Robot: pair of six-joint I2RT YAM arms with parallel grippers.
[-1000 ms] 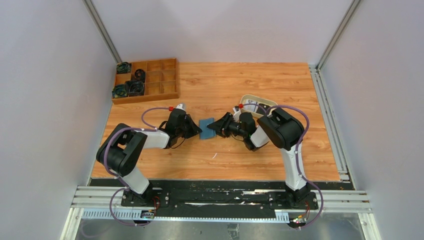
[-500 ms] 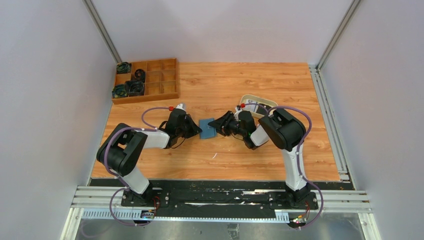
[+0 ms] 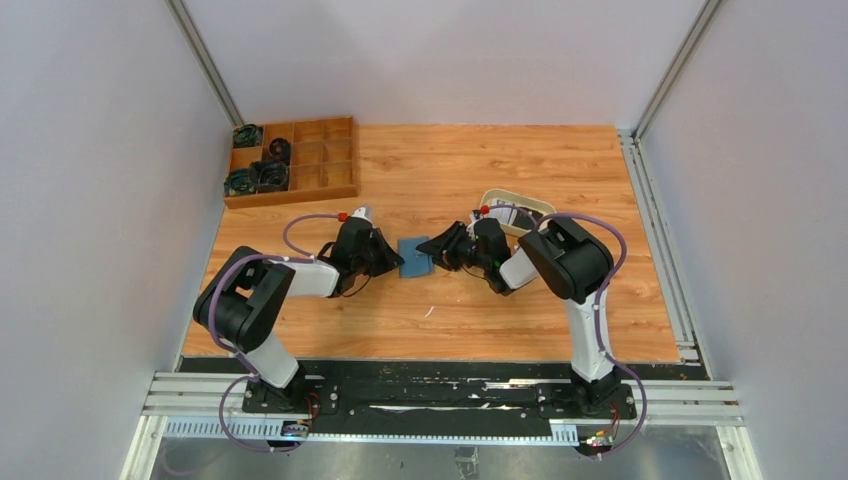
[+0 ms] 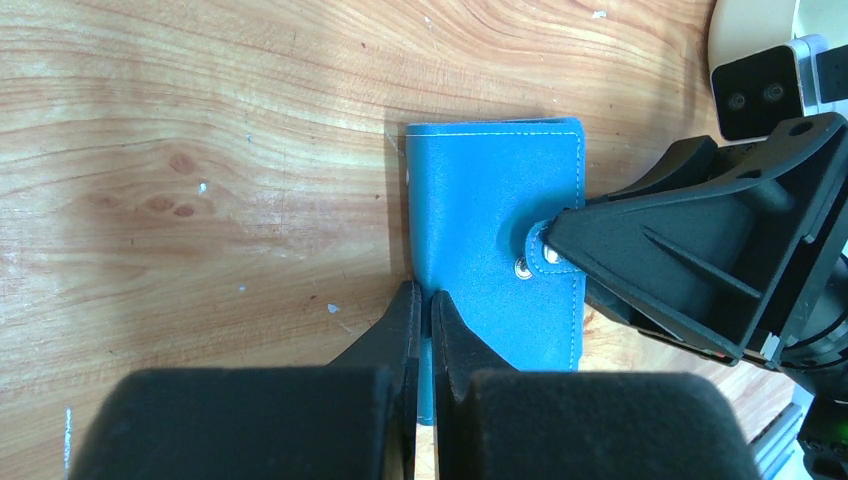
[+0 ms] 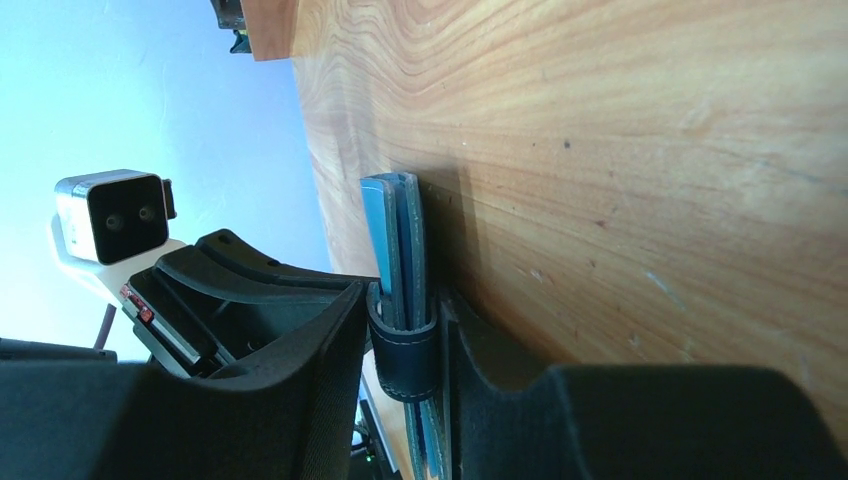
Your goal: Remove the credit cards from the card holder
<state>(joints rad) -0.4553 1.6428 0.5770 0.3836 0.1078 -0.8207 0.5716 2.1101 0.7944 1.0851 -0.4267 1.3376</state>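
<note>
- The card holder (image 4: 495,200) lies folded shut on the wooden table (image 3: 450,170), between the two arms.
- We see the left gripper (image 4: 424,312) pinched narrow on its edge.
- We see the right gripper (image 5: 405,350) clamping the opposite side (at the strap).

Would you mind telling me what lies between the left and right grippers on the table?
Only the card holder, which fills the gap in the top view; the left gripper and right gripper each grip an opposite edge.
</note>
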